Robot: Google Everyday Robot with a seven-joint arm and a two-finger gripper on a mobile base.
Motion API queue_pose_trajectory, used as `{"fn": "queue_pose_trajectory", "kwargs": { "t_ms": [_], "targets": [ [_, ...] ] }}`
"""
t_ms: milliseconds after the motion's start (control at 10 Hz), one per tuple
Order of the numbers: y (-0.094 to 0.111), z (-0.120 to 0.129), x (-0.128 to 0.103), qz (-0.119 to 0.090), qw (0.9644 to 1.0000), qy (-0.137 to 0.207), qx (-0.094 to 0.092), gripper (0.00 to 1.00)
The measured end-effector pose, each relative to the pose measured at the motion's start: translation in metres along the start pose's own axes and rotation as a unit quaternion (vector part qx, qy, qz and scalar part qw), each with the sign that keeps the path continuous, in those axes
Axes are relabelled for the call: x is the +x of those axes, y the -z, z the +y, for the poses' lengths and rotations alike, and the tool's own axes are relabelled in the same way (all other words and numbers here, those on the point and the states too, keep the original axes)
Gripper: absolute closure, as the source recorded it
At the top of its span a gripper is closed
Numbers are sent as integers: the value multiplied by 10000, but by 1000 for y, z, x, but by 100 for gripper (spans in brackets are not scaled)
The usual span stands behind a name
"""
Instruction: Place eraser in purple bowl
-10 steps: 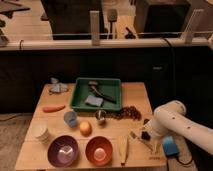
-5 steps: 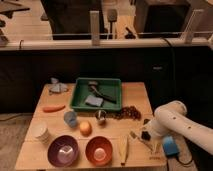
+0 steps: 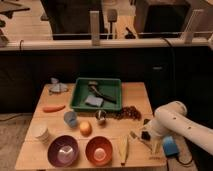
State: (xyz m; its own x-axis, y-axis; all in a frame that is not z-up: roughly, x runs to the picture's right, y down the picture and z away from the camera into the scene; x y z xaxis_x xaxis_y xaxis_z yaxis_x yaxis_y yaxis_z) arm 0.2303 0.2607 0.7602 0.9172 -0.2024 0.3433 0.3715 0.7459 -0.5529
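Observation:
The purple bowl (image 3: 63, 150) stands at the table's front left, next to an orange-brown bowl (image 3: 99, 150). My gripper (image 3: 144, 135) is low over the table's right side, at the end of the white arm (image 3: 176, 122), well to the right of both bowls. A small dark shape (image 3: 146, 135) sits at the gripper's tip. I cannot tell whether it is the eraser or part of the gripper. No other eraser is clearly visible.
A green tray (image 3: 80, 95) at the back holds a grey-blue pad (image 3: 94, 101) and dark items. On the table are a carrot (image 3: 53, 108), a blue cup (image 3: 70, 118), an orange (image 3: 85, 128), a white cup (image 3: 41, 133), a metal cup (image 3: 101, 116), a dark cluster (image 3: 130, 113) and a yellow piece (image 3: 123, 148); a bright blue device is past the table's right edge.

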Motion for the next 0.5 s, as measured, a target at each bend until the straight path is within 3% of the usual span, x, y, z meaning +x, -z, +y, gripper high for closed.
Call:
{"fn": "queue_pose_trajectory", "kwargs": {
  "t_ms": [500],
  "targets": [
    [-2, 4, -1, -21, 9999, -142, -20, 20]
  ]
}}
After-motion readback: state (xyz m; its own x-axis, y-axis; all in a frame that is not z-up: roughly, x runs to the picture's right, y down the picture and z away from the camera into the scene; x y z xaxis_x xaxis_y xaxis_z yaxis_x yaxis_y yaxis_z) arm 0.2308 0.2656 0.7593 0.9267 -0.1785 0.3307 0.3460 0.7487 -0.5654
